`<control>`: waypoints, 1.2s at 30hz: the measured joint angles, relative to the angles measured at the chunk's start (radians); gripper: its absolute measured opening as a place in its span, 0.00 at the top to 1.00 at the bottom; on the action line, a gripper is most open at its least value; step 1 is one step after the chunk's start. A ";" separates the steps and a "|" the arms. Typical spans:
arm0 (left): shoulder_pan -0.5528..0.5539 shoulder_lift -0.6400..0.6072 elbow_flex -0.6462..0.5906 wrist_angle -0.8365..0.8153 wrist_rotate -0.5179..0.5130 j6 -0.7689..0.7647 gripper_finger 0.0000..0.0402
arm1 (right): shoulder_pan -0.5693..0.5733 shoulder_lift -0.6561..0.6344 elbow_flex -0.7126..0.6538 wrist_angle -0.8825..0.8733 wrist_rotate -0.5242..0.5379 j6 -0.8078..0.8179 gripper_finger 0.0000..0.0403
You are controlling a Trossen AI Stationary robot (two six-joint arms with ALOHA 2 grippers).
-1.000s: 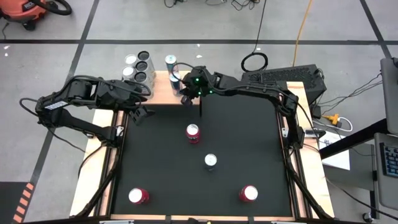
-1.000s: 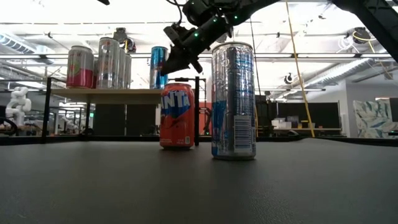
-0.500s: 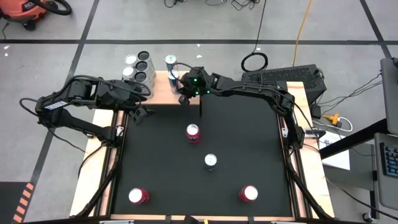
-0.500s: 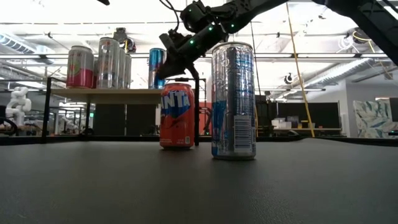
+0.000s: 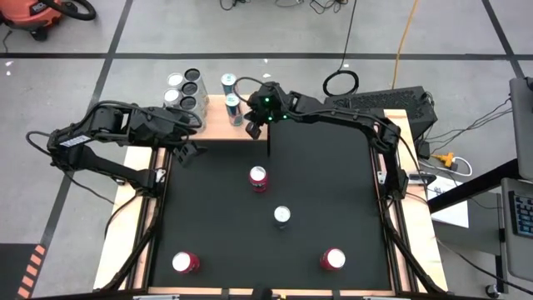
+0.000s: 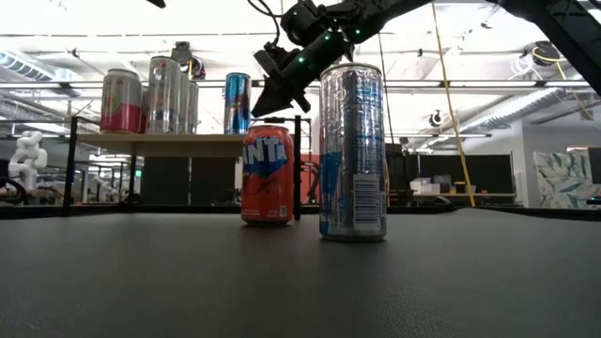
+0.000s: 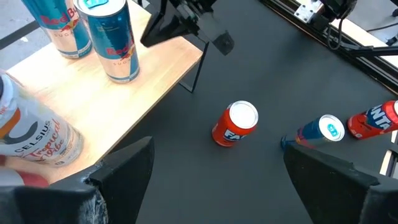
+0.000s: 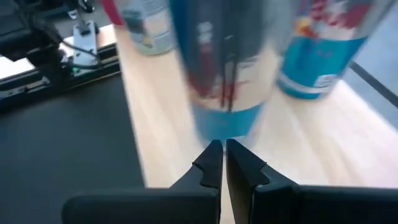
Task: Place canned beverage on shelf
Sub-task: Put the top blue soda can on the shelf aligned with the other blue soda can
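Two arms are in play: the right pincer (image 5: 252,129) hovers fully closed and empty at the shelf's (image 5: 218,127) front corner, just beside a slim blue can (image 5: 234,109) standing on the boards, while the left pincer (image 5: 190,152) waits spread wide, holding nothing, beside the shelf's other end. Several cans already crowd the shelf, among them a second blue can (image 5: 228,82) behind the first and a pale Celsius can (image 7: 34,140). On the black surface (image 5: 216,217) remain an orange Fanta can (image 5: 258,177), a tall silver-and-blue can (image 5: 282,216) and two red-topped cans (image 5: 185,262) (image 5: 333,259). Risk: the closed right fingers sit so near the slim blue can that a sideways drift could tip it, and it could knock its neighbours over. Its base appears to rest flat, though motion blur in the right wrist view leaves this unsure. Compared with a second ago, the blue can has stayed at the shelf's front and the right pincer has drawn away from it, out over the board; the left arm has not moved.
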 joint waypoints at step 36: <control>0.000 0.000 0.000 0.003 -0.059 -0.025 0.10 | 0.033 0.029 0.007 0.126 -0.042 0.082 1.00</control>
